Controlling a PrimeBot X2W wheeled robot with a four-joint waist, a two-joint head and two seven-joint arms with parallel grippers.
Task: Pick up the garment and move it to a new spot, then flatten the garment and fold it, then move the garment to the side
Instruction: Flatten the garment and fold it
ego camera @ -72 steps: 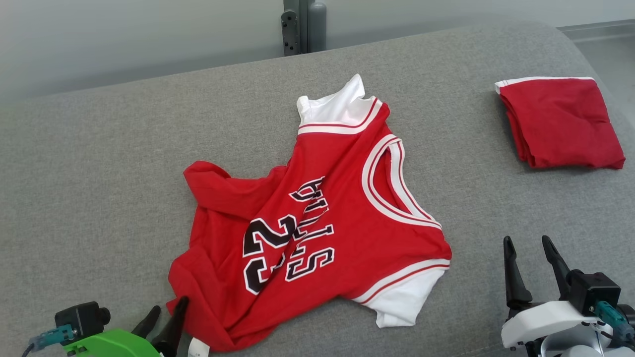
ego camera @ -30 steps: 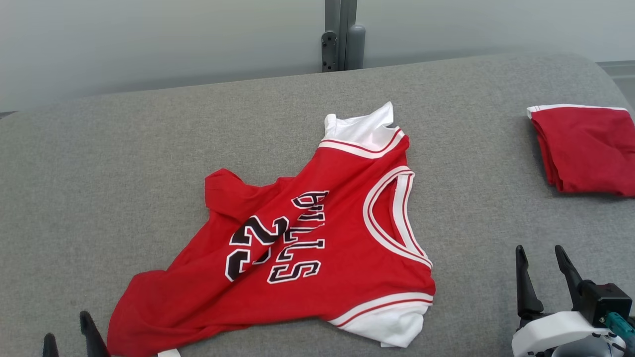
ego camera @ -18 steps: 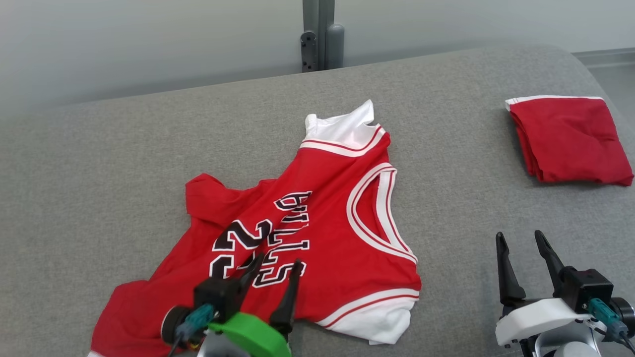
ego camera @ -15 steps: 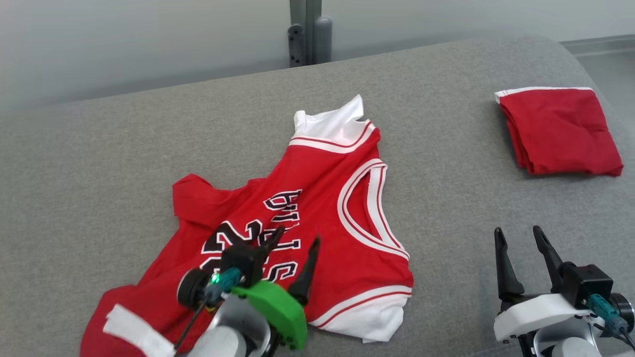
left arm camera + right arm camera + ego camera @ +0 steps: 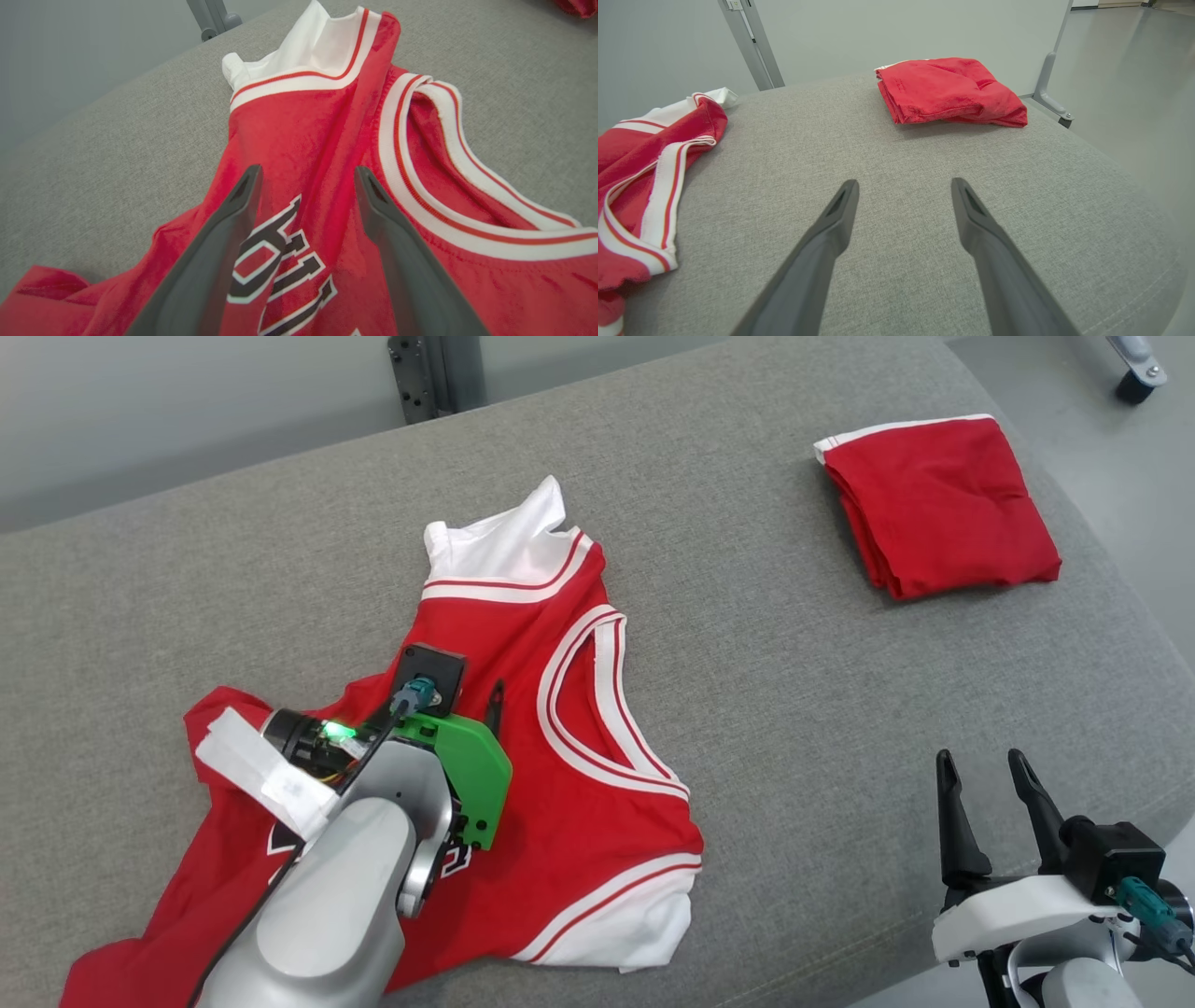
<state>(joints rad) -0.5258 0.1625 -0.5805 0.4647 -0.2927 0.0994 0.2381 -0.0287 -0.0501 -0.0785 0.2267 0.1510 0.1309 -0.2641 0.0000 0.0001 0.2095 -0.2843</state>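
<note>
The garment, a red jersey (image 5: 597,775) with white trim and black lettering, lies rumpled on the grey padded surface (image 5: 794,644). My left gripper (image 5: 471,695) hovers open over its middle. In the left wrist view the fingers of the left gripper (image 5: 308,170) straddle a lengthwise crease in the jersey (image 5: 299,116), just past the lettering and pointing toward the white sleeve. Nothing is held between them. My right gripper (image 5: 990,775) stands open at the lower right over bare fabric, and the right gripper (image 5: 903,182) is well clear of the jersey's armhole (image 5: 626,154).
A folded red cloth (image 5: 943,499) (image 5: 948,88) lies at the back right near the surface's edge. A metal post (image 5: 429,373) rises behind the far edge. Floor (image 5: 1120,476) and a caster (image 5: 1134,373) lie beyond the right edge.
My left arm has swung from the jersey's lower left hem up over its lettering toward a white sleeve. The head camera has shifted. The right gripper has kept its place.
</note>
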